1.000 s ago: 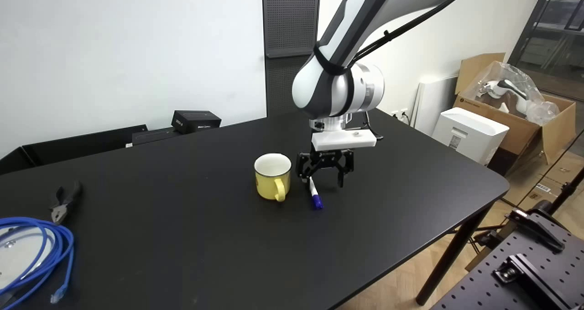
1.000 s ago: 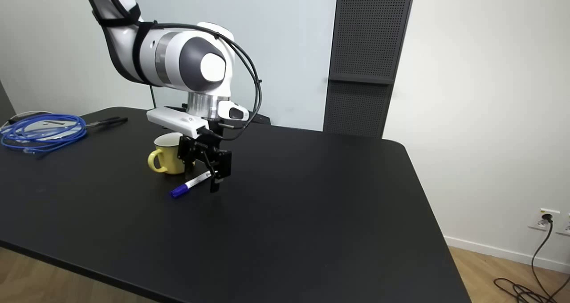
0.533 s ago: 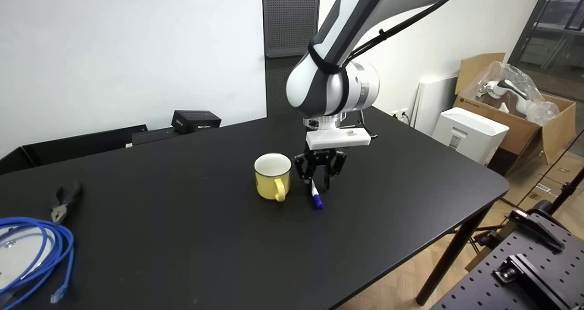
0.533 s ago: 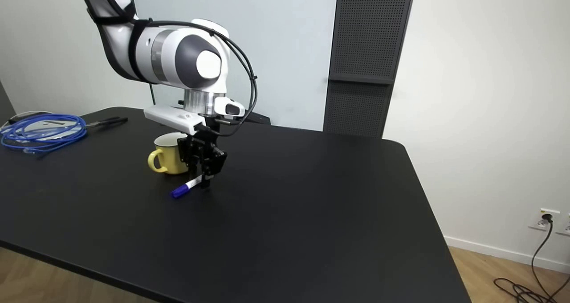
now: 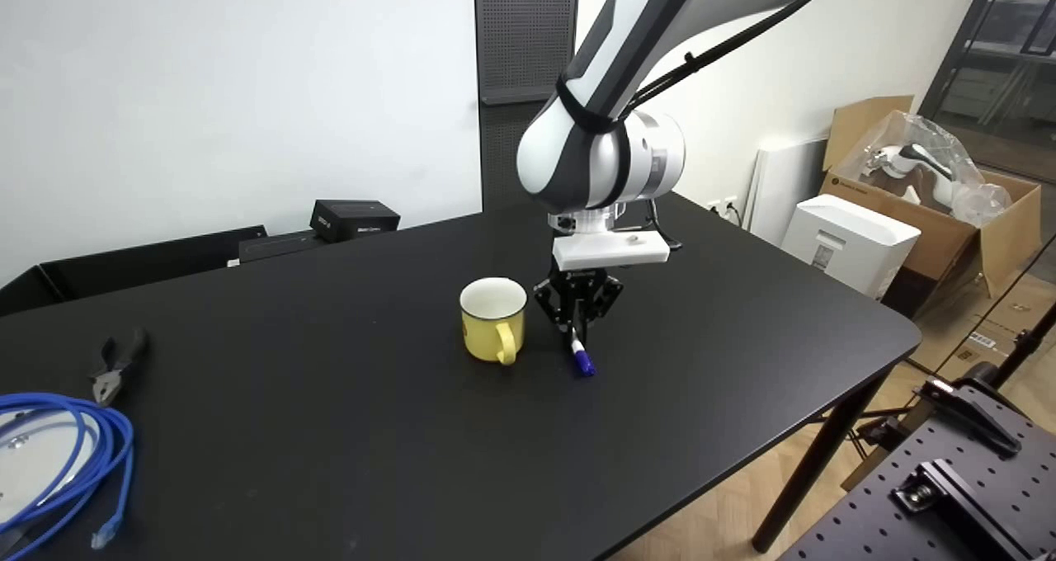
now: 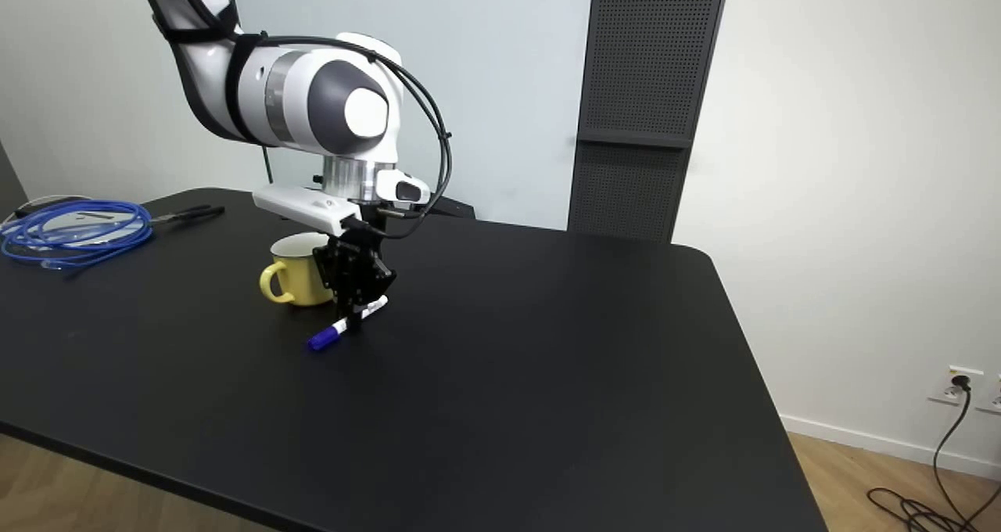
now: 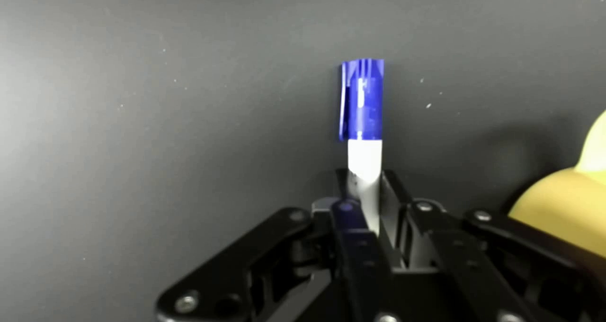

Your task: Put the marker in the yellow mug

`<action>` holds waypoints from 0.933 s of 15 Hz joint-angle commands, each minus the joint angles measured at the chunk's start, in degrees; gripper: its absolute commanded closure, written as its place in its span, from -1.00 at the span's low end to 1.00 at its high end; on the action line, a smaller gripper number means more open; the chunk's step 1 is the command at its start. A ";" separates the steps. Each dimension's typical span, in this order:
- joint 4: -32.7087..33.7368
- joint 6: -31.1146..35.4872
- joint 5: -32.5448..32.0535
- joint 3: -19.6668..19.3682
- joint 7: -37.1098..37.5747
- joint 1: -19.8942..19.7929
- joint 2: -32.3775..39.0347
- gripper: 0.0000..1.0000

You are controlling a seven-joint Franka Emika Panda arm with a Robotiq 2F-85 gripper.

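The marker (image 7: 365, 111), white with a dark blue cap, lies on the black table with its cap pointing away from the gripper in the wrist view. My gripper (image 7: 365, 177) is shut across its white body, one finger pad pressed to each side. In an exterior view both ends of the marker (image 6: 327, 337) stick out past the gripper (image 6: 353, 318). Upright and close beside the gripper stands the yellow mug (image 5: 485, 334), its pale inside visible from above and its handle toward that camera. Only part of the mug (image 7: 563, 206) shows at the wrist view's right edge.
A coiled blue cable (image 5: 111, 454) and pliers (image 5: 107, 386) lie on the table away from the mug. A small black box (image 5: 355, 219) stands by the wall. The table's edge (image 5: 742, 469) runs along the near right side in that view.
The gripper first shifted slightly toward the mug side, and its fingers came together from wide apart onto the marker. The marker has been nudged a little; the mug has not moved.
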 commanded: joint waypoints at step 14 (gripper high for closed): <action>2.05 -22.85 -10.08 0.17 12.92 4.83 -20.52 0.91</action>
